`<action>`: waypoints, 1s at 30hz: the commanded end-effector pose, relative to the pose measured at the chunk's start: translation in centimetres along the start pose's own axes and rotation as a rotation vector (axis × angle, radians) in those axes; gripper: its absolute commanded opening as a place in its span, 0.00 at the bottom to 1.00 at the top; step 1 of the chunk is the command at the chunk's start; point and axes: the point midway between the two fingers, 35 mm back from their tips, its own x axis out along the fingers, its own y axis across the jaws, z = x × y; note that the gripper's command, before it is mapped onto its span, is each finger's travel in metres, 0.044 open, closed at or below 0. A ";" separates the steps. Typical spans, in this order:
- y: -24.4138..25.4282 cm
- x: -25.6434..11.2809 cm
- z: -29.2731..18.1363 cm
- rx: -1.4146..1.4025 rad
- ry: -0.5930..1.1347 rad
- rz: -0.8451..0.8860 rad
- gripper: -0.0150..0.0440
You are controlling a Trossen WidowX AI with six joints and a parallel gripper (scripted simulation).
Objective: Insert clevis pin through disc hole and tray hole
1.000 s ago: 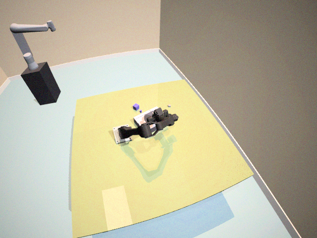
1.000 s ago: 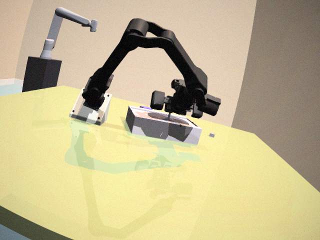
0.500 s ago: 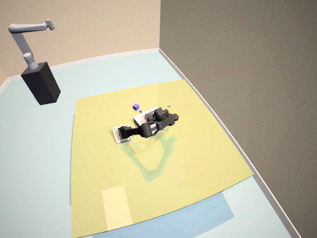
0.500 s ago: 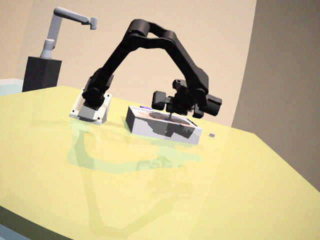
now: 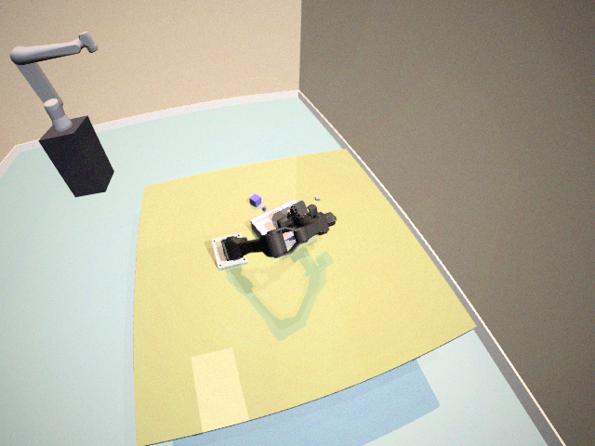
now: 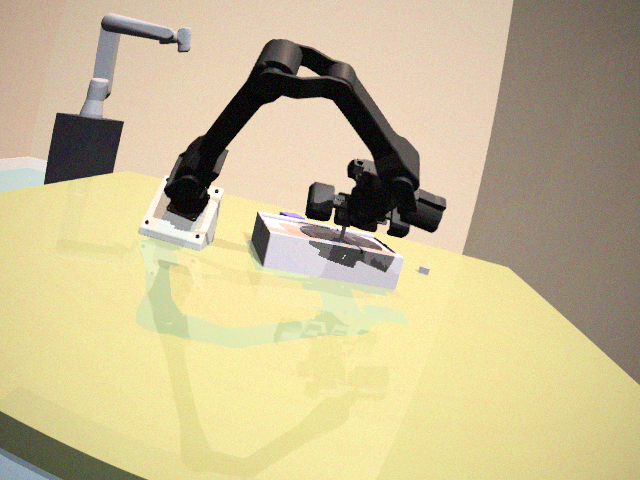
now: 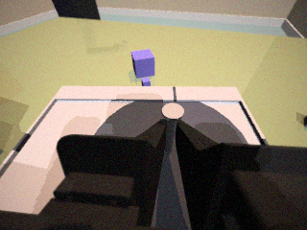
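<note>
The steel tray [image 5: 257, 221] [image 6: 289, 256] [image 7: 103, 93] stands on the yellow table. The wide grey disc [image 6: 316, 231] [image 7: 127, 122] lies flat inside its rim. My gripper [image 6: 343, 224] [image 7: 171, 124] is low over the disc, shut on the clevis pin [image 6: 342, 233] [image 7: 173, 111]. The pin is roughly upright, its round head just above the fingertips and its shank pointing down towards the disc's middle. The shank's lower end appears to reach the disc, but I cannot tell whether it is in a hole. Both holes are hidden.
A purple cube [image 5: 255, 200] [image 7: 144, 63] and a smaller purple cube [image 5: 263, 208] [image 7: 146, 82] lie beyond the tray. A small pale block [image 5: 317, 198] [image 6: 423, 270] lies past its far end. A grey arm on a dark pedestal [image 5: 79, 161] [image 6: 82, 147] stands in the background.
</note>
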 end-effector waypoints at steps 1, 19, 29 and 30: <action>-0.3 0.1 0.0 0.004 -0.001 -0.001 0.25; -0.8 0.1 0.0 0.004 -0.001 -0.001 0.25; -1.1 0.2 0.1 0.004 -0.001 -0.002 0.25; -1.1 0.2 0.1 0.004 -0.001 -0.002 0.25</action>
